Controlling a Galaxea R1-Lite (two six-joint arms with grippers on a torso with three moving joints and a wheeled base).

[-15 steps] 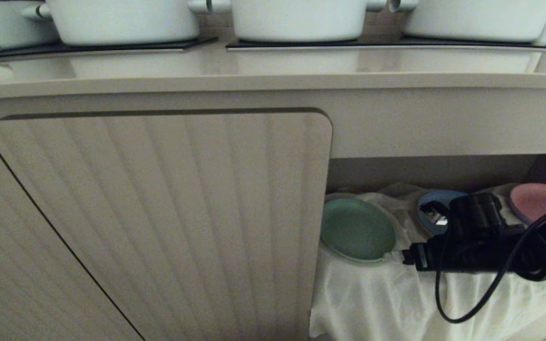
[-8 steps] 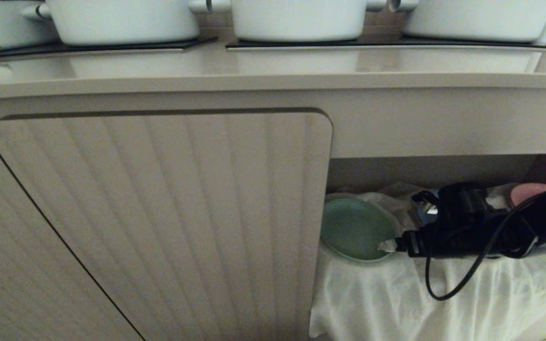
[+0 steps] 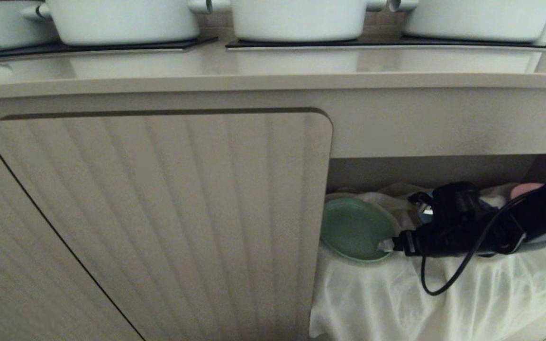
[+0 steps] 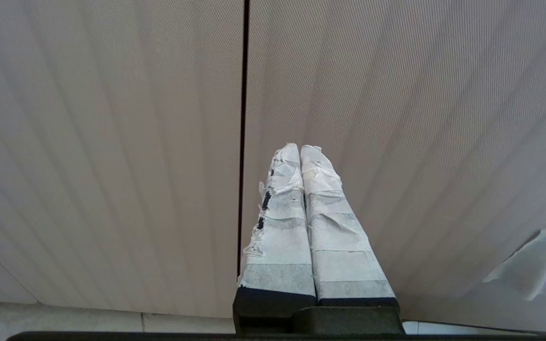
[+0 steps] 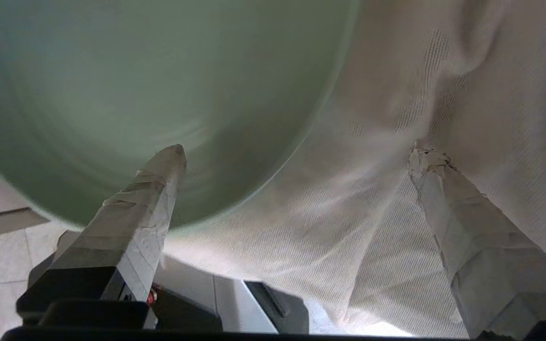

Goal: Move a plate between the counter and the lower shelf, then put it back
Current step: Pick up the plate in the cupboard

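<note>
Right gripper (image 3: 386, 245) closing in on the plate (image 3: 354, 228), jaws spread wide and empty.

Since a second ago it has been sliding leftward along the lower shelf (image 3: 424, 293), and one taped finger (image 5: 152, 189) is now reaching over the mint-green rim while the other is hanging over the white cloth (image 5: 372, 199). Pickup is probably next; the counter (image 3: 273, 71) is waiting above. Left gripper (image 4: 301, 156) is sitting pinched together by the cabinet door (image 4: 112, 142).

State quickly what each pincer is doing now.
Left pincer: closed, empty.
Right pincer: open, at the green plate, holding nothing.
</note>
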